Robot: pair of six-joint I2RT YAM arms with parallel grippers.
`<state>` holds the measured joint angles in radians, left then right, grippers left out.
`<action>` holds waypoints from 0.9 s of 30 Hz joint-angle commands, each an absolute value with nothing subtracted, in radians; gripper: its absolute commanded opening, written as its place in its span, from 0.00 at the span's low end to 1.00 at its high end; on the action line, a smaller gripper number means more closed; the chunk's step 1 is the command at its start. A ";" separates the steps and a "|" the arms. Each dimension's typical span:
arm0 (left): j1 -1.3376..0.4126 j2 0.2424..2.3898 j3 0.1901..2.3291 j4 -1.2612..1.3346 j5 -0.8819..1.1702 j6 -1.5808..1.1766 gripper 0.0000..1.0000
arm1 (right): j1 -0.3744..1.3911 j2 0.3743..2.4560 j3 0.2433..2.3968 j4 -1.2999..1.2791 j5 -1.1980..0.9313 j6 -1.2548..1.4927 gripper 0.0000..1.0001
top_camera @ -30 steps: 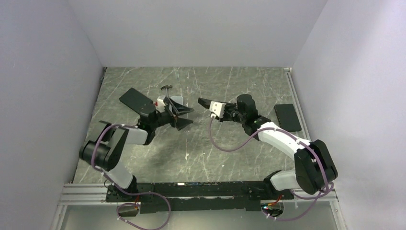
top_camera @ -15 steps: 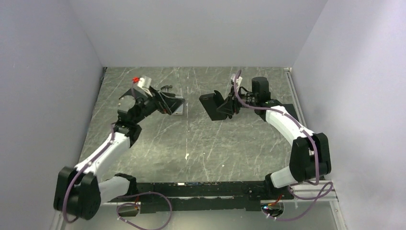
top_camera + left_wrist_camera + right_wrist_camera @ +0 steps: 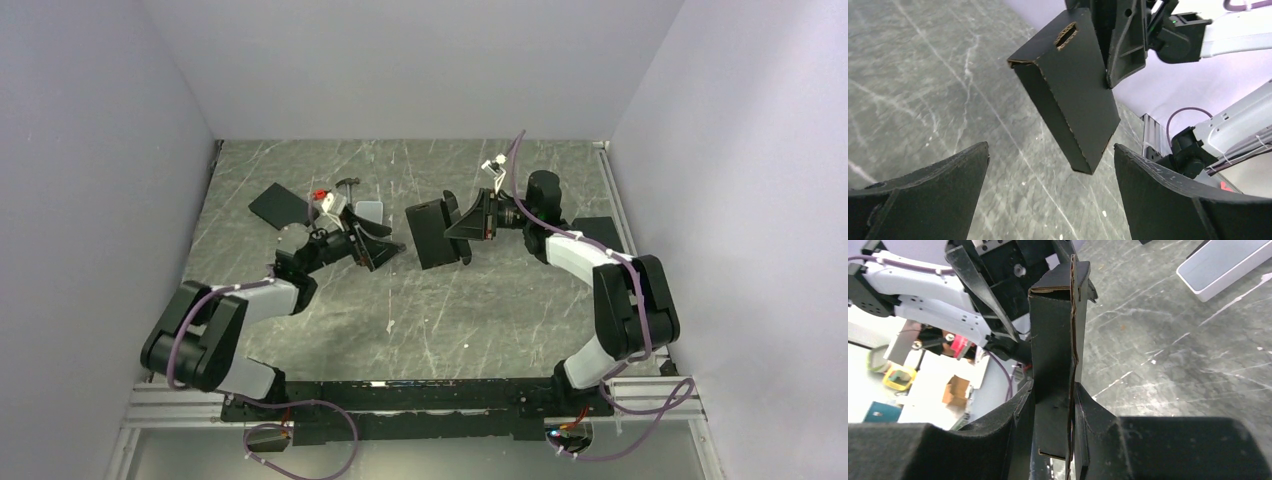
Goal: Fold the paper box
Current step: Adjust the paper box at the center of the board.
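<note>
Top external view: both arms reach over the scratched grey-green table, and their grippers face each other across its middle.
Paper box: it is right of the table's centre and tilted on edge. It is a black box folded up into shape, with clear depth.
Right gripper: it is partly closed and clamped on the box's right-hand side, with the box sticking out leftward from it.
Left gripper: its jaws are spread wide and grip nothing. It is left of the box, apart from it and pointed toward it.
Left wrist view: the two dark fingers frame the lower corners. The box hangs between and beyond them. Its broad face shows a small slot near the top edge and raw brown cardboard along the cut edges.
Box and table: from this view the box's lowest corner looks raised off the surface, though I cannot tell for sure.
Right wrist view: the box stands edge-on and is pinched between the two pads, one on each face. Its cardboard edges meet along a slightly wavy seam.
Black slabs: one lies flat at the far left behind the left gripper. Another lies at the far right, partly covered by the right arm.
Silver-grey case: it rests on the table just beyond the left gripper.
</note>
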<state>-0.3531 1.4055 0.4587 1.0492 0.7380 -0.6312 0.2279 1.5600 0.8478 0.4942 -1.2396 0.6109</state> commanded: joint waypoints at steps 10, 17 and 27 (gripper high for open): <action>-0.411 1.640 0.580 1.500 0.766 -0.928 1.00 | 0.244 1.580 0.838 0.927 -1.305 0.998 0.07; -0.466 1.700 0.654 1.552 0.762 -1.027 1.00 | 0.272 1.582 0.842 0.924 -1.306 0.991 0.06; -0.480 1.724 0.721 1.553 0.811 -1.136 0.62 | 0.274 1.582 0.847 0.880 -1.303 0.942 0.06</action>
<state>-0.4751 1.7229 0.6857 1.4635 0.7742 -1.0863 0.2745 1.5951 0.8345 0.8478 -1.2922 0.9691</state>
